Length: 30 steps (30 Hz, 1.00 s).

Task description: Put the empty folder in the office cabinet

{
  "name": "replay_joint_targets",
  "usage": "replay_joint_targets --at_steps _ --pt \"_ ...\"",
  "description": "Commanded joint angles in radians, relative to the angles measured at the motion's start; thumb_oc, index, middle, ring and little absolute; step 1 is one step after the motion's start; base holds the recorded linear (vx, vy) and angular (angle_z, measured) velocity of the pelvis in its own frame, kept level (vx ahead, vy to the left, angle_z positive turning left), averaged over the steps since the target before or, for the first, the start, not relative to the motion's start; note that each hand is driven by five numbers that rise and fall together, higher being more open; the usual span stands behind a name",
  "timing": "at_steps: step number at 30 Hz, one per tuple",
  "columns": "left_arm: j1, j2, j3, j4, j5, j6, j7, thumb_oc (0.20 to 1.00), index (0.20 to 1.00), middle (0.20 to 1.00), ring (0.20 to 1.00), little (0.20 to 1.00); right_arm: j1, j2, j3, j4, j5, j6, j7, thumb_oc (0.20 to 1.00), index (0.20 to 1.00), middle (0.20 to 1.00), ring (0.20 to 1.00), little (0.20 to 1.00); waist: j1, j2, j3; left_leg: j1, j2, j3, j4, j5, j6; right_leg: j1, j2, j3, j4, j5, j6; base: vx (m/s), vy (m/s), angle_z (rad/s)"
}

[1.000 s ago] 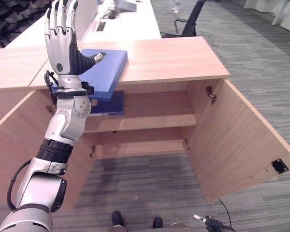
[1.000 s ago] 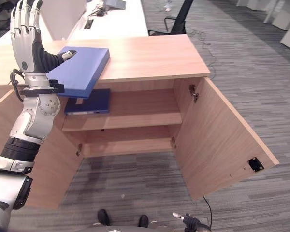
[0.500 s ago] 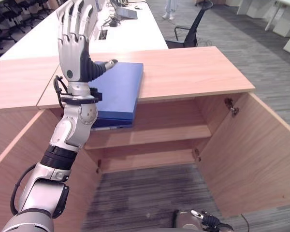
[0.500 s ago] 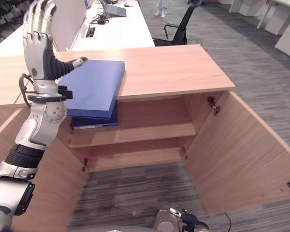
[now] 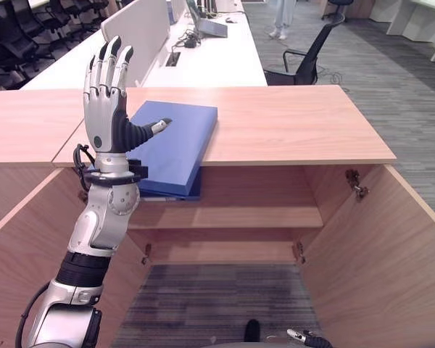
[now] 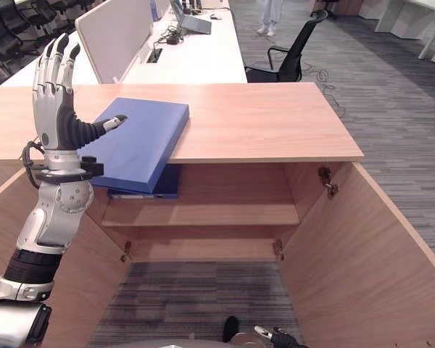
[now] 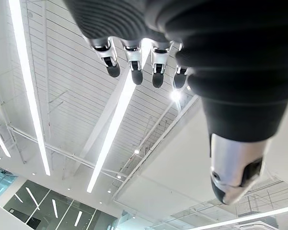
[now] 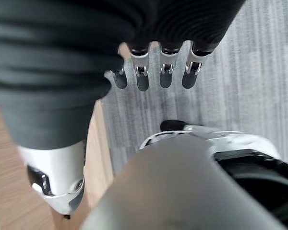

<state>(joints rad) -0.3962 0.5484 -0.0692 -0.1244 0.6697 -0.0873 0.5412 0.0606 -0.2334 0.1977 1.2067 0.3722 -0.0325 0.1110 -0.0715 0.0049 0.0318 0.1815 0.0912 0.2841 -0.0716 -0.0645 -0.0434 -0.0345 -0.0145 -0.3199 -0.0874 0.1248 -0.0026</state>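
Judging by how things lie, the task has barely begun: both doors of the cabinet (image 5: 225, 217) stand open, but nothing has been picked up for it. Nearest, the right hand (image 8: 153, 72) hangs low over the carpet with its fingers loosely straight and nothing in them. At about nine o'clock the left hand (image 5: 107, 101) is held upright, back showing, fingers straight and thumb stuck out toward three o'clock, gripping nothing; it stands in front of the near left corner of the blue folder (image 5: 175, 141), and whether it touches it cannot be told. That folder lies flat on the cabinet's top (image 5: 297, 123), its near edge hanging over the front lip. Just beneath, on the upper shelf (image 5: 232, 216), a darker blue folder (image 6: 148, 190) already lies. Beyond, at twelve o'clock, a white desk (image 5: 210, 58) with a divider panel (image 5: 136, 32), and a black office chair (image 5: 308, 58) at one o'clock. Left to do: grasp the folder, lower it and slide it onto a shelf. Against half a second ago, the whole scene sits differently, which reads as the camera shifting; the hand's open pose looks unchanged.
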Motion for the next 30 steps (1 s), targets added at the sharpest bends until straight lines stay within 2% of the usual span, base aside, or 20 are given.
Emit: replay_joint_targets --at_steps 1,10,18,25,30 --pt "0.037 0.034 0.049 -0.06 -0.068 -0.053 -0.007 1.0 1.0 1.0 1.0 1.0 -0.007 0.05 0.026 -0.008 0.012 -0.011 0.013 1.0 1.0 1.0 1.0 1.0 -0.01 -0.061 -0.043 -0.083 -0.072 0.011 -0.016 0.019 0.022 0.116 -0.088 0.018 0.006 -0.097 0.147 0.02 -0.04 0.01" --pt "0.318 0.037 0.147 -0.211 -0.149 -0.142 -0.069 1.0 1.0 1.0 1.0 1.0 0.009 0.059 0.012 -0.012 0.016 -0.016 0.016 1.0 1.0 1.0 1.0 1.0 0.025 -0.073 -0.033 -0.094 -0.069 -0.009 -0.016 0.023 0.021 0.109 -0.077 0.011 0.0 -0.1 0.142 0.01 -0.03 0.06" --pt "0.426 0.053 0.189 -0.202 -0.196 -0.163 -0.078 1.0 1.0 1.0 1.0 1.0 0.005 0.051 0.0 0.008 0.023 -0.019 0.012 1.0 1.0 1.0 1.0 1.0 0.045 -0.086 -0.02 -0.094 -0.064 -0.021 -0.016 0.022 0.021 0.111 -0.071 0.004 0.0 -0.104 0.139 0.01 -0.021 0.05" --pt "0.425 0.071 0.127 -0.137 -0.235 -0.167 -0.117 1.0 1.0 1.0 1.0 1.0 -0.015 0.047 -0.007 0.026 0.036 -0.019 0.005 1.0 1.0 1.0 1.0 1.0 0.05 -0.09 -0.012 -0.096 -0.061 -0.024 -0.016 0.017 0.02 0.111 -0.066 0.002 0.0 -0.106 0.139 0.0 -0.002 0.01" --pt "0.354 0.077 0.028 -0.045 -0.215 -0.151 -0.137 1.0 1.0 1.0 1.0 1.0 -0.036 0.049 -0.003 0.044 0.039 -0.018 -0.006 1.0 1.0 1.0 1.0 1.0 0.039 -0.089 -0.014 -0.093 -0.06 -0.018 -0.016 0.012 0.021 0.108 -0.065 0.008 0.0 -0.106 0.141 0.0 0.0 0.0"
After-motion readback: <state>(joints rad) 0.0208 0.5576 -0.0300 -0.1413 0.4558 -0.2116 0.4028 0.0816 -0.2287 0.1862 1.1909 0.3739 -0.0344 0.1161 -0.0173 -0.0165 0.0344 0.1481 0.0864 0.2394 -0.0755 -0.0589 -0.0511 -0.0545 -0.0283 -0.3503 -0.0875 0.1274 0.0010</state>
